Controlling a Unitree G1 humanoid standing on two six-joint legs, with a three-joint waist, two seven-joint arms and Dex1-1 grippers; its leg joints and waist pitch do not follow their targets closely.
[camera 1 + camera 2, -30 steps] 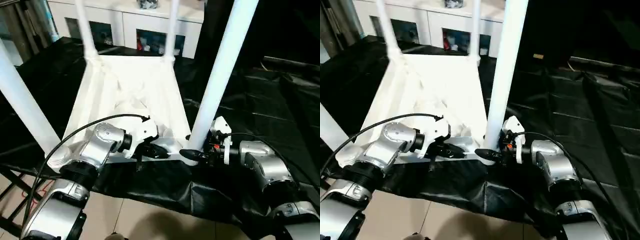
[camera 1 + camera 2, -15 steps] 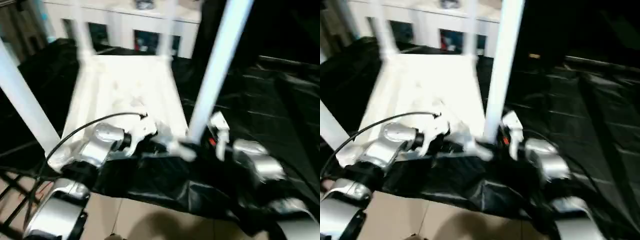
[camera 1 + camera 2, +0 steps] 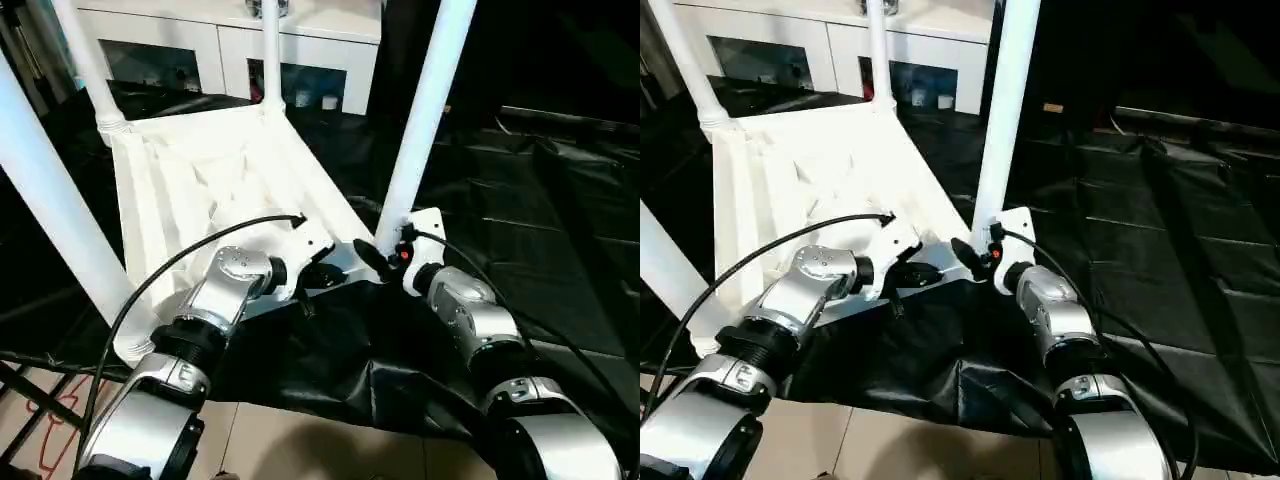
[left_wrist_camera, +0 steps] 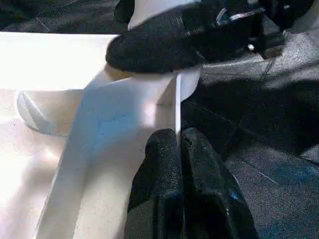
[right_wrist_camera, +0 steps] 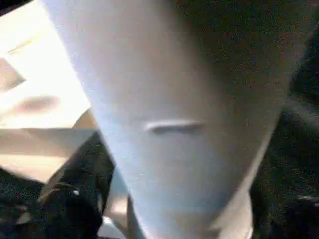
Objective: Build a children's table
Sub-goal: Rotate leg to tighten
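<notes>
Left wrist view shows left fingers [image 4: 172,149] pinching the table's rim [image 4: 177,107]; right fingers' spread unclear.

Work surface draped in wrinkled black sheeting [image 3: 520,230]; white children's table [image 3: 215,185] lies upside down directly on it, four legs pointing up, sheeting hanging over near edge.

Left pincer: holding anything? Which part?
Yes. The left pincer is shut on the children's table, pinching the thin near rim of the upturned top, close to the near right leg.
</notes>
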